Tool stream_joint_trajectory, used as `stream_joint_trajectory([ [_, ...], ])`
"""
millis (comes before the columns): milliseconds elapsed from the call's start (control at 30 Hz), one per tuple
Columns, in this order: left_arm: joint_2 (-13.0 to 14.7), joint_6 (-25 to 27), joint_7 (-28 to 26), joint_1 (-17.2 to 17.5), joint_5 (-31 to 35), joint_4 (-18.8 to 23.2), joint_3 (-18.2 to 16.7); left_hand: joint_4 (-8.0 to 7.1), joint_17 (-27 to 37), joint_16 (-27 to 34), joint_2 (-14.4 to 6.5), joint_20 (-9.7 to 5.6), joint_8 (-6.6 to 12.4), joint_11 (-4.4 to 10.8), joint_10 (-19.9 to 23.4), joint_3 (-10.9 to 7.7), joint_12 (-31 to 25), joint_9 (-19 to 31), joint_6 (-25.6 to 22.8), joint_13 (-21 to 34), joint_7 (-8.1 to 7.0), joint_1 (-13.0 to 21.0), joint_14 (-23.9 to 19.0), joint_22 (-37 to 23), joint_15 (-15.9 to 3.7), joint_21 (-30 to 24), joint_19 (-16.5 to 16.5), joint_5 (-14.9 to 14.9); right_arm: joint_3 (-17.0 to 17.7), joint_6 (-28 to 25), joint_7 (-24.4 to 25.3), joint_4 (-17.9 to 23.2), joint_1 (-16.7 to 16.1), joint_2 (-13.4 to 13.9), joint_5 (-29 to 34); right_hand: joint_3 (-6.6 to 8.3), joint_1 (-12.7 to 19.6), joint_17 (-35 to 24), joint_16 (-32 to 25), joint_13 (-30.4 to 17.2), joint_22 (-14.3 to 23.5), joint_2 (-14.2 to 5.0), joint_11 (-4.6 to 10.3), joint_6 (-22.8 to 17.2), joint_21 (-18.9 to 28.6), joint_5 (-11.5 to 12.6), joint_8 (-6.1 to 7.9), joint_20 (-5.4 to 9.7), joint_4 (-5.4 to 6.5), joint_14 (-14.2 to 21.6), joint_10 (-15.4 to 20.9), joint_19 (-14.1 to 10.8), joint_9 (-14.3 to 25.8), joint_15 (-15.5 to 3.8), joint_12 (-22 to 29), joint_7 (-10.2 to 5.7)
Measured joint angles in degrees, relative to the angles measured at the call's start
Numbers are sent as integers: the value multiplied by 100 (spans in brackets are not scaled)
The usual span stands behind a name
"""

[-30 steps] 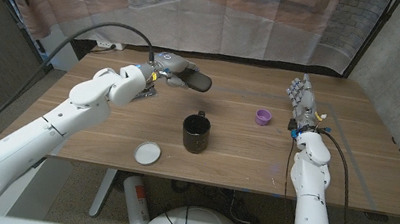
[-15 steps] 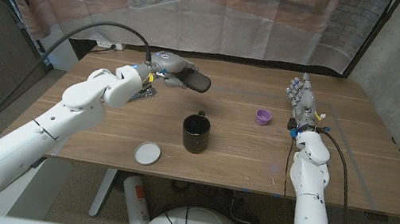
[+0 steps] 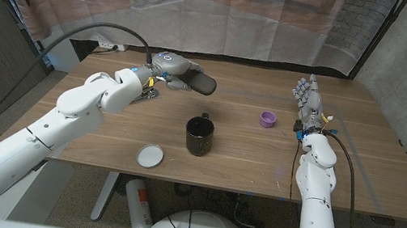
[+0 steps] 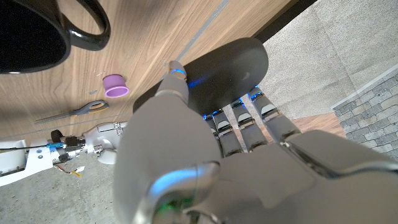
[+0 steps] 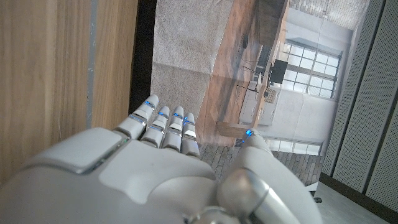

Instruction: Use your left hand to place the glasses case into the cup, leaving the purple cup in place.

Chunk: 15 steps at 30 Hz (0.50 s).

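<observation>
Wooden table [image 3: 391,172] under both arms, printed curtain behind. Left hand [image 3: 168,70] above far left part of table, fingers wrapped round dark grey oval glasses case [image 3: 202,83], case held off surface beyond black glossy mug [image 3: 199,135]. Small purple cup [image 3: 268,119] right of mug, well apart. White round lid [image 3: 150,155] near front edge. Right hand [image 3: 305,97] at right side, fingers straight, together, holding nothing.
</observation>
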<state>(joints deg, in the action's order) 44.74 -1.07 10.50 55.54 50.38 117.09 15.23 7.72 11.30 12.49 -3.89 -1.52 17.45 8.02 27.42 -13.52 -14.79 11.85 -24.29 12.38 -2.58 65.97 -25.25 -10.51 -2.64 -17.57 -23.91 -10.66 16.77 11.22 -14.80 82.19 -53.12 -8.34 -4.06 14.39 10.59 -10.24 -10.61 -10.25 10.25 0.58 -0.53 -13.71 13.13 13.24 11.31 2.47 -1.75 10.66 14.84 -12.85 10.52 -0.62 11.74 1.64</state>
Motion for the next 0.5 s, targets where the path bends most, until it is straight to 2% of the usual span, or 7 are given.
stream_joint_trajectory([
  [333, 33, -24, -78, 353, 18, 269, -256, 0, 1, 0, -1, 0, -22, -12, 50, 0, 25, 3, -19, 30, -20, -1, -60, -4, 0, 0, 0, -28, -7, -30, -9, 88, -39, 35, -6, 0, -42, 0, 0, 0, 0, -42, 0, 0, 1, 0, 0, 0, 0, 0, 0, 0, 0, 0, 0, 0],
  [500, 36, -39, -119, 404, 26, 306, -298, 0, 5, 0, -1, 0, -28, -12, 51, 0, 30, 3, -44, 30, 4, -1, -60, -4, -1, 22, 0, -28, -31, -41, -10, 130, -50, 54, 7, 0, -47, 0, 0, 0, 0, -47, 22, 0, 1, 0, 0, -11, 0, 0, 22, -11, 0, 0, 0, 0],
])
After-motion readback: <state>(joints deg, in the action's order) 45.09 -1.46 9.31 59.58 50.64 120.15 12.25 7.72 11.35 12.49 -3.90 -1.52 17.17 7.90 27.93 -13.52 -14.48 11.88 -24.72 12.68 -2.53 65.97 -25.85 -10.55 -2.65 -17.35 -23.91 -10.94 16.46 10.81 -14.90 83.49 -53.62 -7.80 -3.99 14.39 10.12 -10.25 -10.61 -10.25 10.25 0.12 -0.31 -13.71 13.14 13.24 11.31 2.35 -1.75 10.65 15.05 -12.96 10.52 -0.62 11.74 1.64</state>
